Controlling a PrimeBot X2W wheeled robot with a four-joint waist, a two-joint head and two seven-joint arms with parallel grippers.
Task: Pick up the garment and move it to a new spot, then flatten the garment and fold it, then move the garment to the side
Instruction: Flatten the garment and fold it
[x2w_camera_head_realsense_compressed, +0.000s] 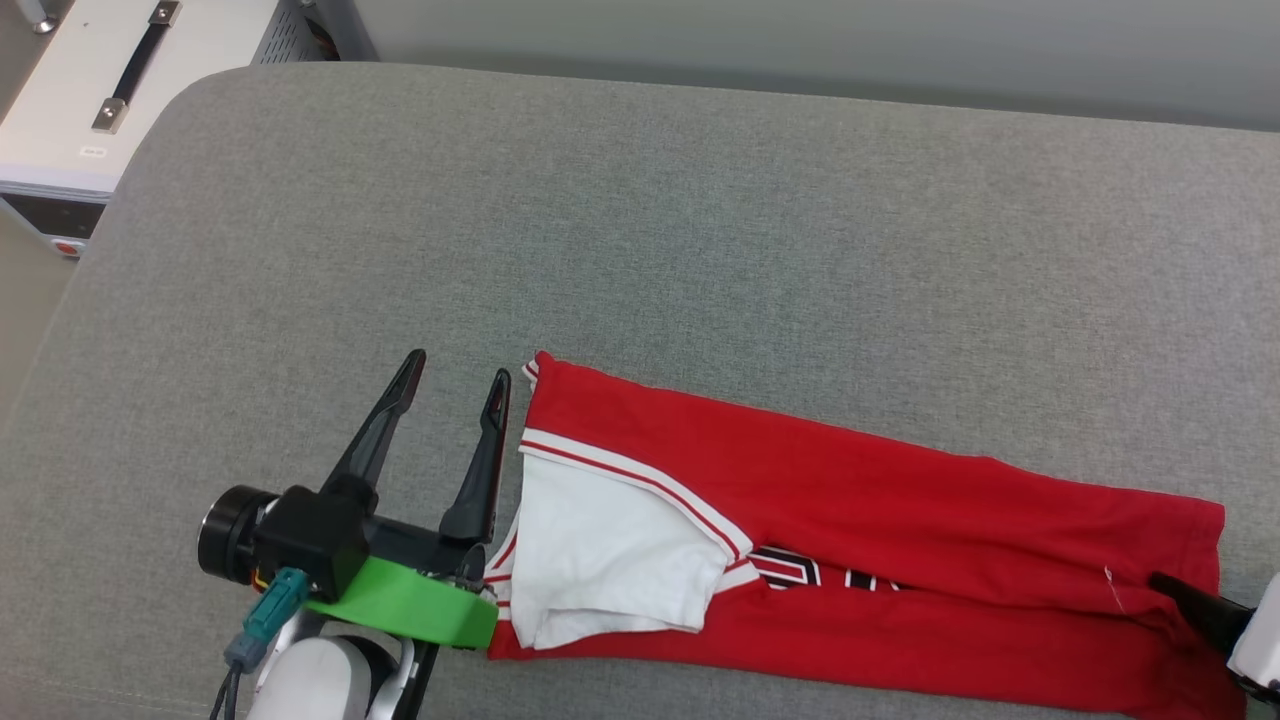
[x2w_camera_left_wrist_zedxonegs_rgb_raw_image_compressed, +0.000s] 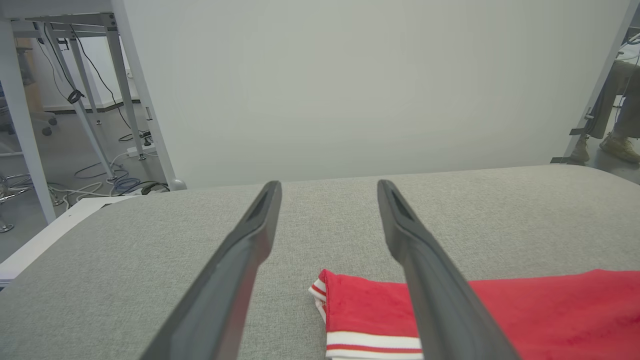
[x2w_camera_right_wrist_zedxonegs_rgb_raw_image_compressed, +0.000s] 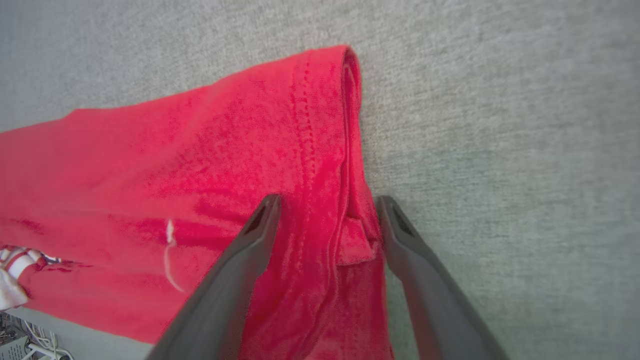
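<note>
The garment (x2w_camera_head_realsense_compressed: 850, 480) lies folded into a long red band across the near part of the grey cushion, with a white sleeve (x2w_camera_head_realsense_compressed: 600, 550) turned up on its left end and part of the black print showing. My left gripper (x2w_camera_head_realsense_compressed: 458, 366) stands open just left of the collar end, holding nothing; the left wrist view has the striped trim (x2w_camera_left_wrist_zedxonegs_rgb_raw_image_compressed: 370, 342) beside its right finger. My right gripper (x2w_camera_right_wrist_zedxonegs_rgb_raw_image_compressed: 328, 198) is open at the far right end, its fingers straddling the doubled red hem (x2w_camera_right_wrist_zedxonegs_rgb_raw_image_compressed: 345, 215). In the head view, one dark finger (x2w_camera_head_realsense_compressed: 1195, 605) lies over that hem.
The grey cushion (x2w_camera_head_realsense_compressed: 640, 220) stretches wide and bare beyond the garment. A white case with a black handle (x2w_camera_head_realsense_compressed: 110, 90) stands off its far left corner. The left wrist view has table legs and floor cables (x2w_camera_left_wrist_zedxonegs_rgb_raw_image_compressed: 100, 170) at left and a person's foot (x2w_camera_left_wrist_zedxonegs_rgb_raw_image_compressed: 620, 147) at right.
</note>
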